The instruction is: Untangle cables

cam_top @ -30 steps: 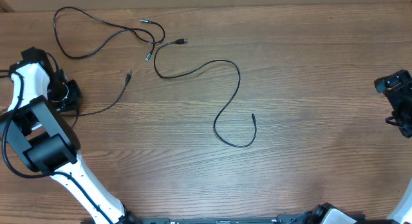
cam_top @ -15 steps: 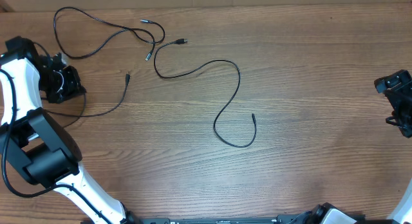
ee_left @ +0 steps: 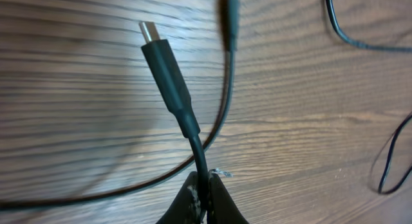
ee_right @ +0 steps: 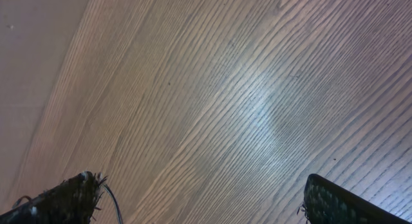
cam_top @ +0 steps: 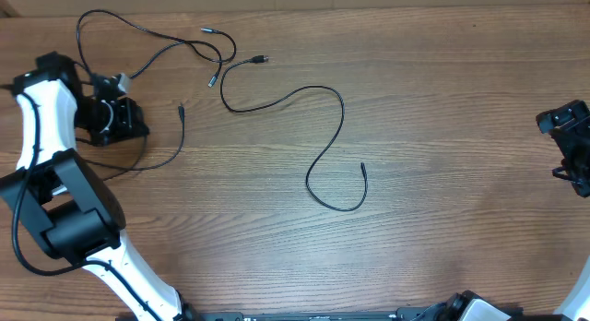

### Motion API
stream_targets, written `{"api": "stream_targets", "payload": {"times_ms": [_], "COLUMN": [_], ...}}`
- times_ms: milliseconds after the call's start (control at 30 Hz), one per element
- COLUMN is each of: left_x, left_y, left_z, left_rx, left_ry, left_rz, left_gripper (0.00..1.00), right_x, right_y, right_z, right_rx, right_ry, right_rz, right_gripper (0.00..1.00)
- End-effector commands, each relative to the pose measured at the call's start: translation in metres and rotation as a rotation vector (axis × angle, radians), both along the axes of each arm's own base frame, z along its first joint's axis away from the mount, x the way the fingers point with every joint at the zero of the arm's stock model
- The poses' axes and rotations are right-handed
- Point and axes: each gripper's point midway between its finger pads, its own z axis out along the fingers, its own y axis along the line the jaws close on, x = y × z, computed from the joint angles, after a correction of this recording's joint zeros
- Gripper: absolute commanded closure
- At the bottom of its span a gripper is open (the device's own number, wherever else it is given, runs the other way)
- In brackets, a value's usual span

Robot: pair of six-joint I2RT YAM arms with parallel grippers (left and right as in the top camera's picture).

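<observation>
Cables (cam_top: 342, 109) should handle limp and light; left end effector (ee_left: 204, 195) pinches one just behind its stiffer plug (ee_left: 168, 76), right end effector (ee_right: 199, 195) spread.

A: Where does the overhead camera sit?
B: High up, looking straight down on the whole brown wood-grain table (cam_top: 442, 100).
A: And the left wrist one?
B: Close behind the left gripper (ee_left: 203, 201), facing past its closed jaws at a thin black cable with a silver plug tip (ee_left: 168, 76). The overhead view shares that patch.
A: And the right wrist?
B: Low behind the right gripper (ee_right: 199, 195), tilted, with wood grain between its spread jaws.
</observation>
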Motion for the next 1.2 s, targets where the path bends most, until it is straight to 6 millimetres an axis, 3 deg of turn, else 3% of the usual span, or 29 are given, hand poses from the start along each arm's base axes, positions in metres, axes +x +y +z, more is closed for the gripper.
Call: {"api": "stream_targets", "payload": {"times_ms": [0,467,567,667,733,833,900,967,1067,1167], "left_x": [-0.005,-0.025,-0.026,-0.025,-0.024,-0.018,-0.012,-0.005,0.011,0.031], "left_y": [-0.018,-0.051,-0.058,-0.066,-0.070,-0.076,-0.076,-0.074,-0.074,-0.070], "left_z": [-0.006,-0.005,-0.005,-0.005,-0.006,-0.003,0.002,0.013,0.039,0.072], "left_rx": [0.008,-0.035,-0.037,-0.036,-0.030,-0.030,-0.027,-0.020,-0.023,-0.019], "left_ry": [0.011,0.116,0.124,0.127,0.125,0.118,0.114,0.095,0.034,-0.043], "left_rz": [-0.077,-0.125,-0.143,-0.165,-0.178,-0.158,-0.120,-0.100,-0.078,-0.011], "left_gripper": [0.96,0.96,0.91,0.69,0.30,0.27,0.17,0.15,0.15,0.08], "right_x": [0.001,0.001,0.001,0.001,0.001,0.001,0.001,0.001,0.001,0.001], "right_y": [-0.003,-0.003,-0.003,-0.003,-0.003,-0.003,-0.003,-0.003,-0.003,-0.003], "right_z": [0.005,0.005,0.005,0.005,0.005,0.005,0.005,0.005,0.005,0.005], "right_rx": [-0.023,-0.023,-0.023,-0.023,-0.023,-0.023,-0.023,-0.023,-0.023,-0.023], "right_ry": [-0.010,-0.010,-0.010,-0.010,-0.010,-0.010,-0.010,-0.010,-0.010,-0.010], "right_rz": [0.000,0.000,0.000,0.000,0.000,0.000,0.000,0.000,0.000,0.000], "right_gripper": [0.00,0.00,0.00,0.00,0.00,0.00,0.00,0.00,0.00,0.00]}}
